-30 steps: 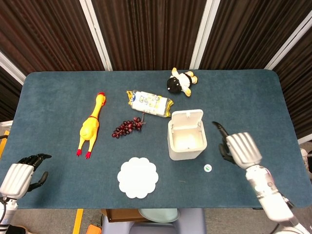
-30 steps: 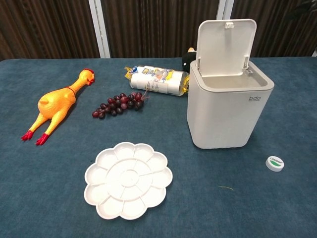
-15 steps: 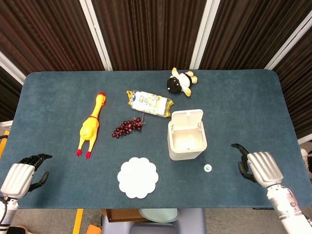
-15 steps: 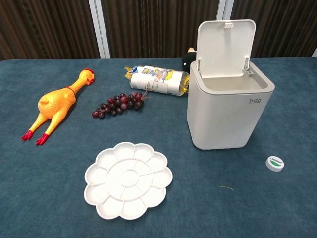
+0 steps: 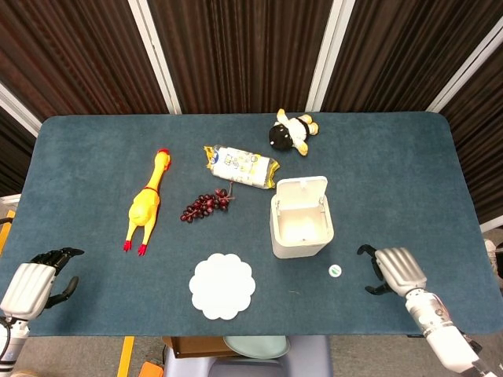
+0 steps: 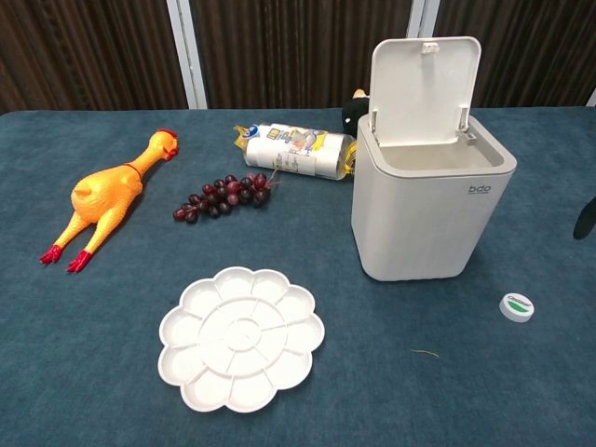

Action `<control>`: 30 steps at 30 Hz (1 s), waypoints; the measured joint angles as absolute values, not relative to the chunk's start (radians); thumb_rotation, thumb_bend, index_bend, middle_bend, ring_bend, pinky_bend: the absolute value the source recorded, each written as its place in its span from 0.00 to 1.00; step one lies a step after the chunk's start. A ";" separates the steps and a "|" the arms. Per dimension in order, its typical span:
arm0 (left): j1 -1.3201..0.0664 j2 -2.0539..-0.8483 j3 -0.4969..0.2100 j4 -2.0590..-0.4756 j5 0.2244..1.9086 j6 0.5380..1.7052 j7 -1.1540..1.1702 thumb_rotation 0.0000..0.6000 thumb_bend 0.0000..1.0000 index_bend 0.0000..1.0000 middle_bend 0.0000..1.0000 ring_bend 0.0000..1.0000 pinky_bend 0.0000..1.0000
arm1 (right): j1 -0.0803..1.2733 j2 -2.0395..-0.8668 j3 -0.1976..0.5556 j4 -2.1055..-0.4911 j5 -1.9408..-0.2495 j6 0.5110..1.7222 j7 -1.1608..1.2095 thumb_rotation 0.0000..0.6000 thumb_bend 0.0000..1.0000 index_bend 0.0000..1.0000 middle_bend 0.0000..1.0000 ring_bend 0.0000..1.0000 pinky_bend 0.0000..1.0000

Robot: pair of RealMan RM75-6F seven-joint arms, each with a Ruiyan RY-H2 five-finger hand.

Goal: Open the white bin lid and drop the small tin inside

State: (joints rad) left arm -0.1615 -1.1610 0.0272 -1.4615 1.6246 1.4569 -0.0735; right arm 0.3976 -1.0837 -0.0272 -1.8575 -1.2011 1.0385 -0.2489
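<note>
The white bin (image 5: 300,229) (image 6: 430,208) stands right of the table's middle with its lid (image 6: 425,86) tipped up and back, the inside bare. The small round tin (image 5: 335,271) (image 6: 516,306), white with a green label, lies on the cloth just in front and to the right of the bin. My right hand (image 5: 395,268) hovers a short way right of the tin, fingers spread and holding nothing; only a dark fingertip (image 6: 585,218) of it shows at the chest view's right edge. My left hand (image 5: 33,283) rests at the front left corner, fingers loosely apart and empty.
A white flower-shaped palette (image 5: 222,286) lies front centre. Dark grapes (image 5: 205,206), a yellow rubber chicken (image 5: 145,203) and a wrapped packet (image 5: 240,166) lie left and behind the bin. A plush sheep (image 5: 290,131) sits at the back.
My right hand has come down toward the cloth and shifted a little across. The bin, lid, tin and left hand have not moved.
</note>
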 measured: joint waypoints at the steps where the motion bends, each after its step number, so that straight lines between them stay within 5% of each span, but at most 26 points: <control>1: -0.162 -1.161 0.027 -1.461 1.624 1.457 -0.073 1.00 0.44 0.28 0.31 0.33 0.43 | 0.404 -1.096 -0.024 -1.845 -1.193 1.030 -0.255 1.00 0.12 0.51 0.87 0.94 0.87; 19: -0.161 -1.158 0.025 -1.461 1.624 1.462 -0.084 1.00 0.44 0.28 0.31 0.33 0.43 | 0.479 -1.259 0.001 -1.674 -1.147 0.911 -0.274 1.00 0.35 0.55 0.87 0.94 0.88; 30: -0.161 -1.157 0.024 -1.460 1.621 1.462 -0.090 1.00 0.44 0.28 0.31 0.33 0.43 | 0.496 -1.294 0.003 -1.632 -1.162 0.873 -0.230 1.00 0.36 0.52 0.87 0.94 0.88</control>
